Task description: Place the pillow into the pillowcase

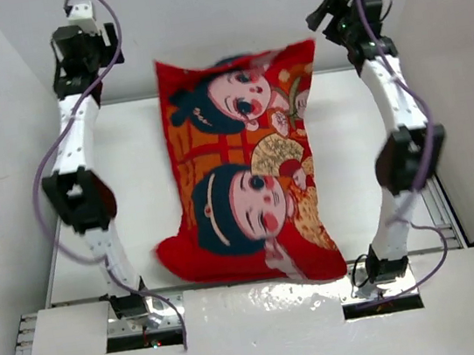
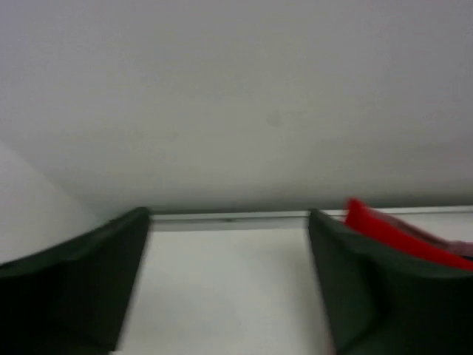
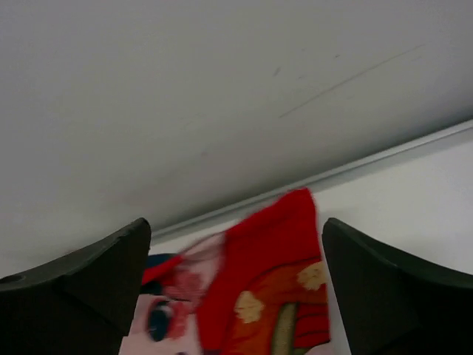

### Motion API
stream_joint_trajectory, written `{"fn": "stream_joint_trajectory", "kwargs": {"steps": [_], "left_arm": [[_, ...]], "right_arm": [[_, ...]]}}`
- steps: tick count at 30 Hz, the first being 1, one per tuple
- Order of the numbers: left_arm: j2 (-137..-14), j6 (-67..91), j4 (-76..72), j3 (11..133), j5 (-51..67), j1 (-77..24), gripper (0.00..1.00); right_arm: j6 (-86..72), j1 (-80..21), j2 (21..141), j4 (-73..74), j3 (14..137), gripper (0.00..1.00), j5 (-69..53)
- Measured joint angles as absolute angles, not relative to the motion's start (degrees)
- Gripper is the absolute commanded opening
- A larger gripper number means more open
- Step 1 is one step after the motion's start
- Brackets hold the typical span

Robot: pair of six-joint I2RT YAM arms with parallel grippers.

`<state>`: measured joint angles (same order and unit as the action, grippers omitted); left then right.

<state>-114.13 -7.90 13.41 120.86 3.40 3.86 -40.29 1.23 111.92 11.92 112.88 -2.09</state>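
Note:
The red pillowcase [image 1: 249, 167] with two cartoon faces is in the air, plump, over the middle of the white table, its long side running from far to near. No white pillow shows in any view. My left gripper [image 1: 85, 41] is raised at the far left, apart from the pillowcase; in the left wrist view [image 2: 229, 222] its fingers stand wide apart with nothing between them, and a red corner of the pillowcase [image 2: 384, 231] shows behind the right finger. My right gripper [image 1: 327, 13] is raised by the far right corner; it is open and empty [image 3: 236, 231] above that corner of the pillowcase [image 3: 273, 296].
The white table [image 1: 138, 165] is enclosed by white walls at the back [image 1: 214, 13] and on both sides. A glossy white panel [image 1: 268, 332] covers the near edge around the arm bases. Purple cables loop along both arms.

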Motion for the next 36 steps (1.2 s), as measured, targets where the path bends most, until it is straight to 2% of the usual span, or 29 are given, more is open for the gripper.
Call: {"fn": "stream_joint_trajectory", "kwargs": {"steps": [3, 5, 10, 12, 17, 23, 30, 36], "left_arm": [[-129.8, -10.9, 15.0, 134.1, -6.6, 4.1, 1.0], [-133.8, -13.0, 16.4, 134.3, -11.0, 4.2, 1.0], [-127.5, -14.4, 16.1, 114.7, -12.3, 4.9, 1.0], [-123.7, -13.8, 17.5, 110.8, -11.0, 5.0, 1.0], [-109.7, -10.2, 19.1, 105.7, -6.5, 5.5, 1.0], [-88.5, -8.7, 24.1, 98.2, 5.0, 9.3, 1.0], [-65.8, -14.3, 32.1, 74.2, 7.1, 13.0, 1.0], [-57.6, -19.9, 41.8, 58.2, 4.9, 13.2, 1.0]], "right_arm": [[-40.1, 2.5, 127.5, 14.1, 126.3, 0.99, -1.1], [-40.2, 3.1, 131.4, 15.6, 126.4, 0.99, -0.5], [-40.0, 3.2, 125.9, 14.2, 109.0, 0.99, -0.4], [-39.6, 3.2, 123.0, 14.9, 105.5, 0.99, -0.7], [-36.0, 2.3, 106.3, 15.7, 94.9, 0.99, -1.7], [-32.1, 0.7, 79.0, 22.5, 79.0, 0.99, -1.6], [-31.9, 3.5, 53.1, 38.2, 62.4, 0.99, 0.0], [-35.7, 4.3, 42.3, 53.4, 55.2, 0.99, 0.0]]}}
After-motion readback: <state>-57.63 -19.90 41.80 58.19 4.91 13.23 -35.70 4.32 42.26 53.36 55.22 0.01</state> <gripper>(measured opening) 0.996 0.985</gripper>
